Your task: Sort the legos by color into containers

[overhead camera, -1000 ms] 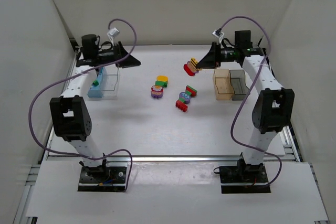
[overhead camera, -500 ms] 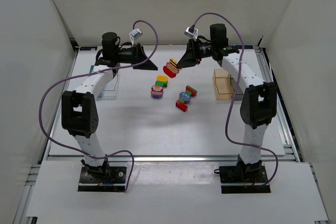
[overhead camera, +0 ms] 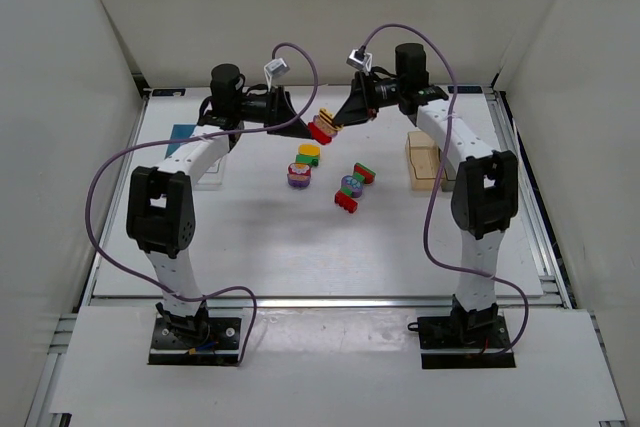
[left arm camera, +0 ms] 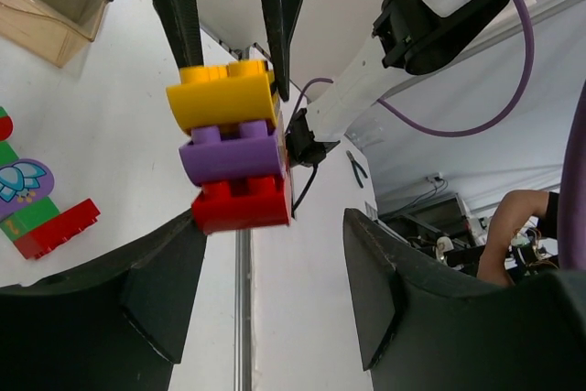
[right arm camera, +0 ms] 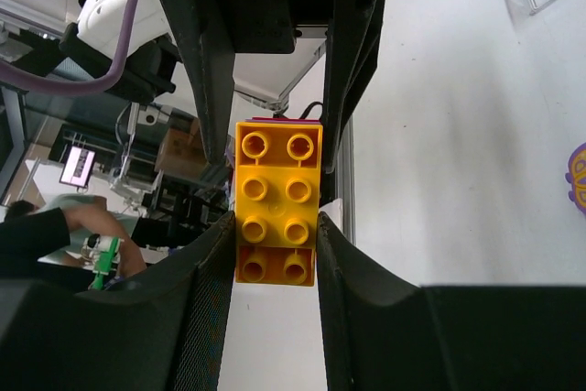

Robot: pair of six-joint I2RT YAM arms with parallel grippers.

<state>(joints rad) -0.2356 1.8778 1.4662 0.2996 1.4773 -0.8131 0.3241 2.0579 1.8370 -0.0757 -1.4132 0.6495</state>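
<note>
Yellow-purple-red stack [overhead camera: 322, 126] pinched in right claw [overhead camera: 335, 124] above table [overhead camera: 250, 237], red end toward wide-spread left claw [overhead camera: 303, 130] just to its left.

White panels [overhead camera: 300, 7] wall the pale bench [overhead camera: 300, 247] on three sides under soft, even light; aluminium rails [overhead camera: 320, 300] run along its near edge. Past them, a cluttered workshop [left arm camera: 439, 217] and a bystander's arm [left arm camera: 510, 226].

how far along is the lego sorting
Barely begun: no brick shows in the amber bin. In hand: the right hand grips a yellow-purple-red stack in the air, the open left hand flanking it. Left: that stack, a yellow-green-purple stack and a red-green-purple cluster on the table.
</note>
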